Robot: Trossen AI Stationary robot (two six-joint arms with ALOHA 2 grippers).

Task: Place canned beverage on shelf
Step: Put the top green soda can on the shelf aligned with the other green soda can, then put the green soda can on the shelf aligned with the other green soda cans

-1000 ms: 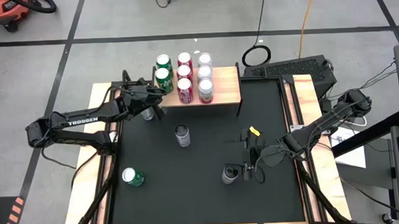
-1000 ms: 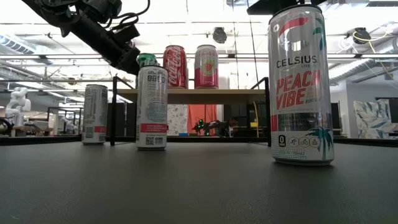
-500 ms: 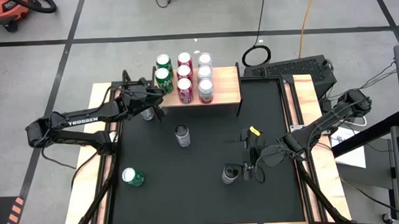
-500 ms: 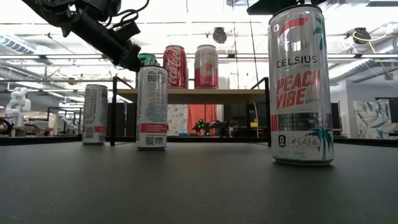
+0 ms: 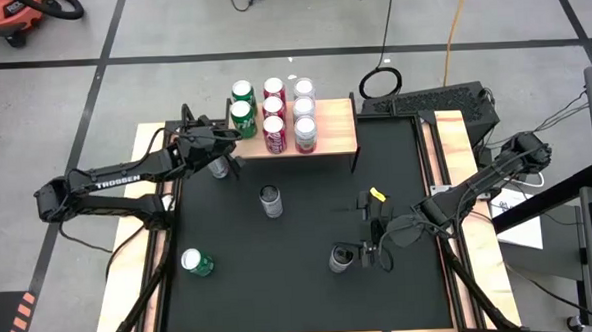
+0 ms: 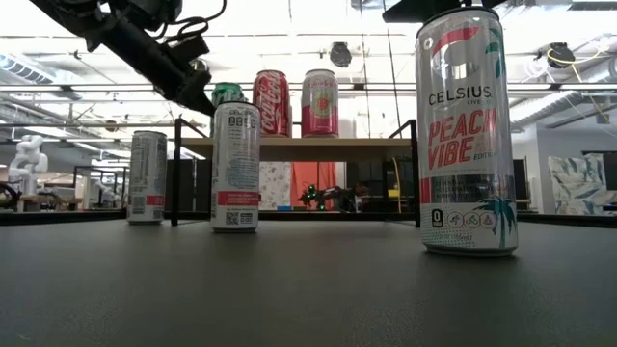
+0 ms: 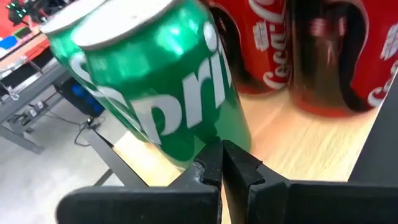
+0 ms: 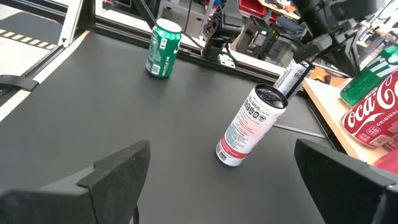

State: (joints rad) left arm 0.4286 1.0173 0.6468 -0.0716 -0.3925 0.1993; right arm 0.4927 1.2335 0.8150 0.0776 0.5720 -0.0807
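The shelf (image 5: 329,127), wood-topped on black legs, stands at the mat's far edge with several cans upright on it. At its near left corner is a green Sprite can (image 5: 242,118) (image 7: 155,81). My left gripper (image 5: 235,141) (image 7: 221,158) is shut, its tips right at that can's lower side. My right gripper (image 5: 364,255) (image 8: 224,186) stands open, raised, at the near right. It is just beside and above a Celsius Peach Vibe can (image 5: 340,257) (image 6: 466,130) that stands on the mat, hidden in the right wrist view. My left gripper's shut fingertips (image 7: 214,163) lie up against the low part of the Sprite can's side wall (image 7: 205,134). They come at it slanting down from the table's left. I cannot tell whether they touch it. The can stands upright on the shelf top.
Loose cans stand on the black mat (image 5: 308,206): a slim silver one (image 5: 269,200) (image 8: 252,124) in the middle, another (image 5: 219,169) under my left arm, and a green one (image 5: 195,261) near left. Bare mat lies between them. The shelf's right part is bare wood.
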